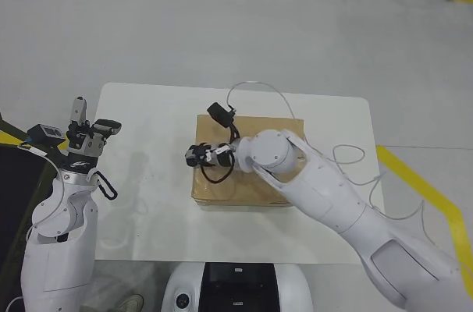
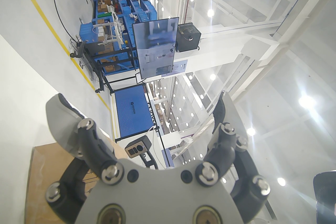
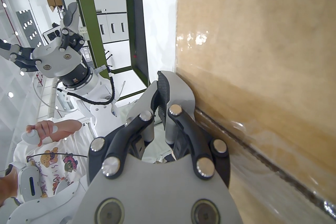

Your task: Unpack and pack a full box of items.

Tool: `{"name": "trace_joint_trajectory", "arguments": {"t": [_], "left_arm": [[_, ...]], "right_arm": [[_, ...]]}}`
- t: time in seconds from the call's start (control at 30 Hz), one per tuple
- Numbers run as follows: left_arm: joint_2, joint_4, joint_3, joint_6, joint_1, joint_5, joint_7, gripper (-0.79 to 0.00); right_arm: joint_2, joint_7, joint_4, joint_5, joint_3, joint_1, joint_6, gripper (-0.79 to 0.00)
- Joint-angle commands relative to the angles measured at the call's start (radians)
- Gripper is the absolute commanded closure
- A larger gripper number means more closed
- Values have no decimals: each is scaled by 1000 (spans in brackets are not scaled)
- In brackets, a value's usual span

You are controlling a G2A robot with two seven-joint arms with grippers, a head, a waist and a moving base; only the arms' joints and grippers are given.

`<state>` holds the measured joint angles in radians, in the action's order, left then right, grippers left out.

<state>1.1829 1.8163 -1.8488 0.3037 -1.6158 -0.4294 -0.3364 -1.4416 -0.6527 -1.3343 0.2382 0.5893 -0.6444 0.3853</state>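
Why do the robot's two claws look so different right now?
The left claw is wide open; the right claw is shut. The left claw points upward at the table's edge, away from the box; the right claw lies low over the box's top, near its edge. Both are the same grey-and-black two-finger kind, and neither holds anything.

One cardboard box (image 1: 219, 195) on one white tabletop (image 1: 151, 203), and two grippers in play: left gripper (image 1: 87, 125), right gripper (image 1: 191, 154).
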Motion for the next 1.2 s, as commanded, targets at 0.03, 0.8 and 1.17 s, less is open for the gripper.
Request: {"name": "trace_joint_trajectory", "arguments": {"t": [0.03, 0.8, 1.17], "left_arm": [[0, 0, 0, 0, 0, 0, 0, -785], [0, 0, 0, 0, 0, 0, 0, -785], [0, 0, 0, 0, 0, 0, 0, -785]], "right_arm": [[2, -1, -13, 4, 23, -7, -2, 0], [160, 31, -366, -96, 559, -418, 46, 0], [196, 61, -462, -186, 702, -560, 12, 0]]}}
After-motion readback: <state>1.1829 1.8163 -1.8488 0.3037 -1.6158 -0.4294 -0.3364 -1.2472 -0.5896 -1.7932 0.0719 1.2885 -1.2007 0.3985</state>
